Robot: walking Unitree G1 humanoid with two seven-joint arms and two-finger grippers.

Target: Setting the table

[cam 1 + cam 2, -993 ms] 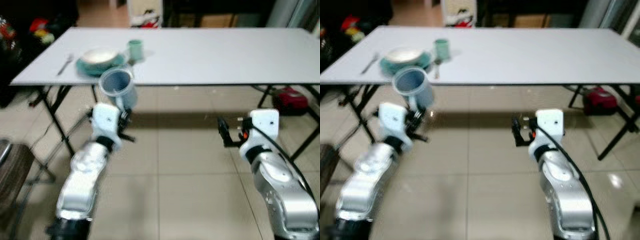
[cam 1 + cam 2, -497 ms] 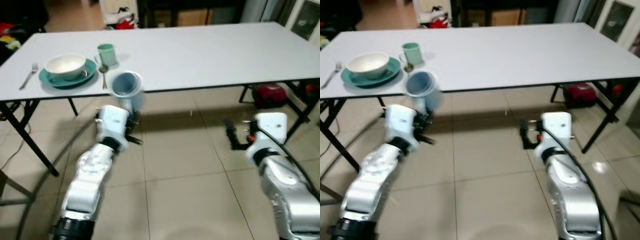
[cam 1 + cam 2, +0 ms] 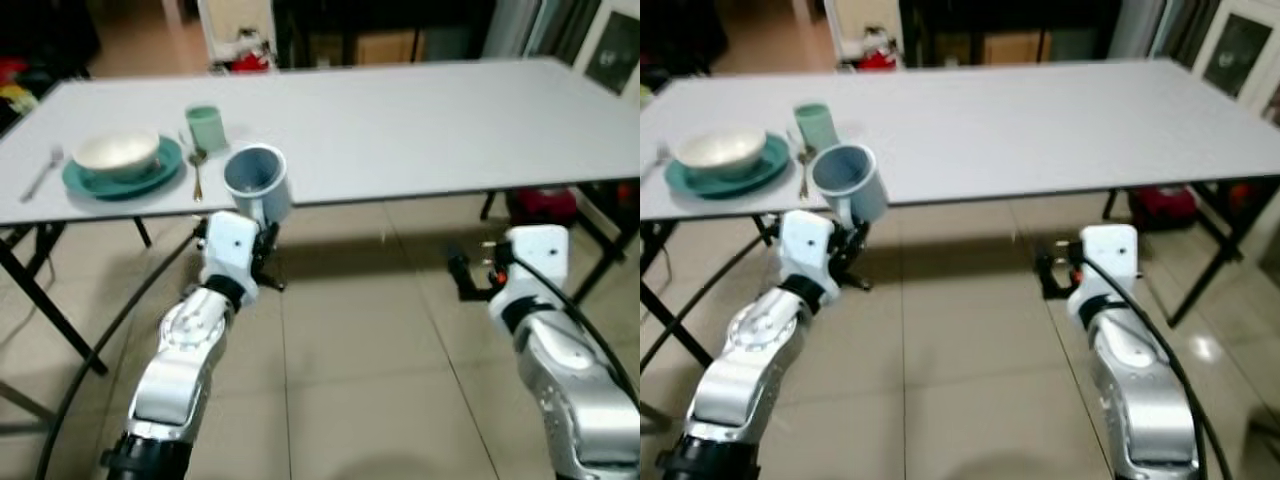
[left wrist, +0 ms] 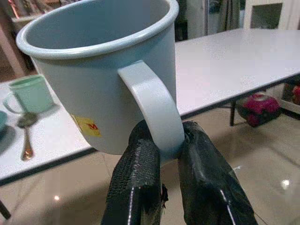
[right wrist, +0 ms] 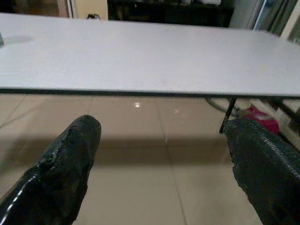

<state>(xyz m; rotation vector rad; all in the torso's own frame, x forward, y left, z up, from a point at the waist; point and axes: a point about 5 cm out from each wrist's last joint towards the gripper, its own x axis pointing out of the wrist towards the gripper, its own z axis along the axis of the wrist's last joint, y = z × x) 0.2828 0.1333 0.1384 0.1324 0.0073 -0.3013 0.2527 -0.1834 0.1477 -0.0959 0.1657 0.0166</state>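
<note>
Carrying a blue mug [image 3: 257, 180] in my left gripper [image 4: 161, 154], fingers pinched tight on the handle, mug upright with its mouth open to the camera, at left-centre of the left eye frame and just at the near edge of the white table [image 3: 420, 110]. One place is already laid at the upper left: green plate [image 3: 122, 178] with a cream bowl [image 3: 115, 152] on it, fork [image 3: 42, 172] left of the plate, spoon [image 3: 197, 170] right of it, green cup [image 3: 206, 128] above the spoon. My right gripper [image 5: 161, 154] hovers in front of the table edge at right, fingers spread wide, holding nothing. I judge the step as bringing the mug to the table. Next move calls for lifting it over the edge and setting it down on bare tabletop clear of the spoon, then letting go of the handle
</note>
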